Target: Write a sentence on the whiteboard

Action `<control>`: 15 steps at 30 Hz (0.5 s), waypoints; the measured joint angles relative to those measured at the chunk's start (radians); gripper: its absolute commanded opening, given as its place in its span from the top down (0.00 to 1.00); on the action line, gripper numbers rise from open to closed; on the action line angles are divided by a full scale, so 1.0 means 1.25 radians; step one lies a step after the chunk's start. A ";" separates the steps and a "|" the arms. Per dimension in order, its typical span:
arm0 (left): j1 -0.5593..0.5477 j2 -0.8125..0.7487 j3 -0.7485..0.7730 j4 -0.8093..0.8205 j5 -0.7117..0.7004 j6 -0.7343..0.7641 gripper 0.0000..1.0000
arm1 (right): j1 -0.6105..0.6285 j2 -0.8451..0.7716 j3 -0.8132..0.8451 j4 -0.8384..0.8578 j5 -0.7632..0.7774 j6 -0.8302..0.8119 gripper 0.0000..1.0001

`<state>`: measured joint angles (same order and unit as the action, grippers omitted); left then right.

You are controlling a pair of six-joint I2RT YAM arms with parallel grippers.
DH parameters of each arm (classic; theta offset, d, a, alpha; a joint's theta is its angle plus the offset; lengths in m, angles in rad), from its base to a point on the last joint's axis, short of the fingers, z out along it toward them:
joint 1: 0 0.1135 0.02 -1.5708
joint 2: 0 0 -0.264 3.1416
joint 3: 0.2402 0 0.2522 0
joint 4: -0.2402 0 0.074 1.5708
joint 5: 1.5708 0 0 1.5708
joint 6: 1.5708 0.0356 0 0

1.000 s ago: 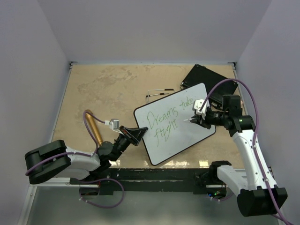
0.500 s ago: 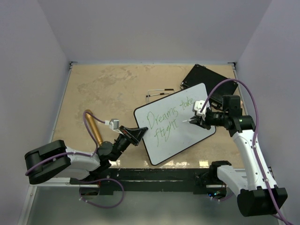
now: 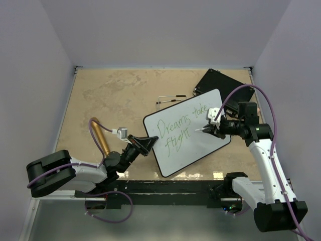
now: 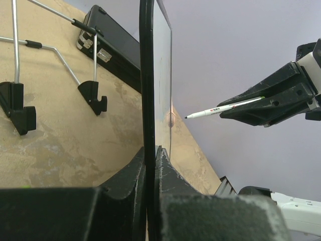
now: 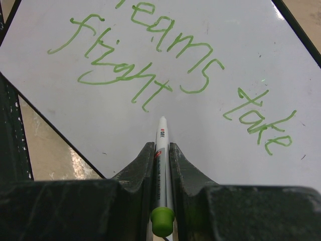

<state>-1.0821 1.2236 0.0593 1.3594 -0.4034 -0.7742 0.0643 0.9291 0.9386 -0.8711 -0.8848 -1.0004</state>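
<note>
The whiteboard (image 3: 193,131) stands tilted on the table, with "Dreams take flight" written on it in green. My left gripper (image 3: 147,144) is shut on its left edge; in the left wrist view the black frame (image 4: 146,75) runs up from between my jaws (image 4: 150,153). My right gripper (image 3: 209,129) is shut on a white marker (image 5: 161,150) with a green end cap. The marker (image 4: 220,108) points at the board face, its tip a short way off the surface, just right of the word "flight" (image 5: 113,70).
A black hard case lies behind the whiteboard at the back right. A thin wire stand (image 3: 170,99) with black feet (image 4: 95,98) lies on the tan table behind the board. A brass-coloured tube (image 3: 100,136) lies near the left arm.
</note>
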 measured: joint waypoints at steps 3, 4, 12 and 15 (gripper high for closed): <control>0.000 0.000 0.000 0.000 0.000 0.000 1.00 | 0.000 0.000 0.000 -0.001 -0.002 0.000 1.00; 0.000 0.000 0.000 0.000 0.000 0.000 1.00 | 0.000 0.000 0.000 -0.001 -0.004 0.000 1.00; 0.000 0.000 0.000 0.000 0.000 0.000 1.00 | 0.000 0.000 0.000 -0.005 -0.036 -0.003 1.00; 0.000 -0.001 0.000 0.000 0.000 0.000 1.00 | 0.000 0.000 0.000 -0.007 -0.044 -0.005 1.00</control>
<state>-1.0817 1.2228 0.0593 1.3590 -0.4030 -0.7746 0.0639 0.9295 0.9386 -0.8803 -0.9398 -1.0069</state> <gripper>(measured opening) 0.083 0.143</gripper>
